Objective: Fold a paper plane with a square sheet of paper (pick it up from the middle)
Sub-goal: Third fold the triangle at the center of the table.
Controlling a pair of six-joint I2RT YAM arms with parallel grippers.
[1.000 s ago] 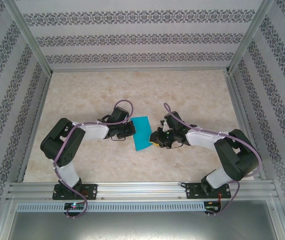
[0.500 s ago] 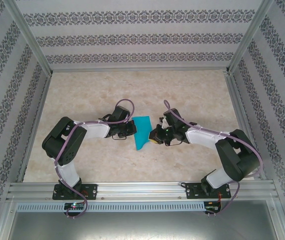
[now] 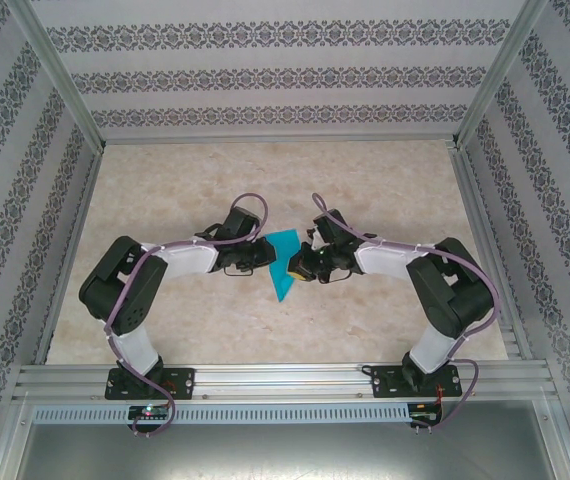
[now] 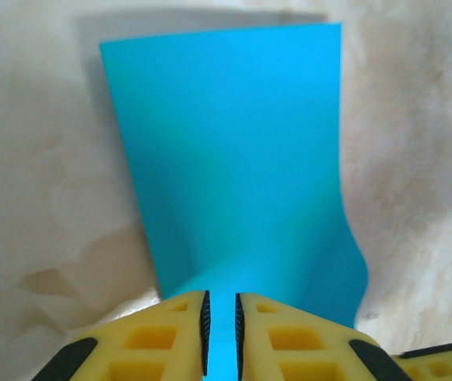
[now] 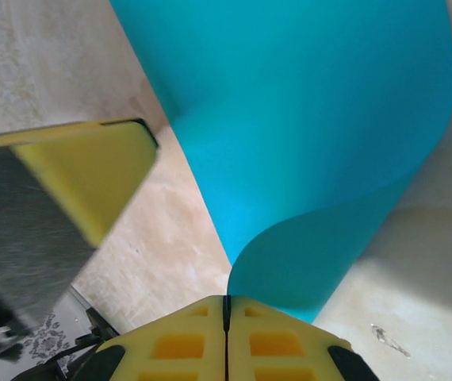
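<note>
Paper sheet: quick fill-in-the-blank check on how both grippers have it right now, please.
1. From above, the square sheet of paper sits ___ the two grippers.
2. The right gripper is ___ on the sheet's curled edge.
3. The left gripper shows a narrow ___ between its jaws, with teal visible in it.
Missing words: between; shut; gap.
</note>
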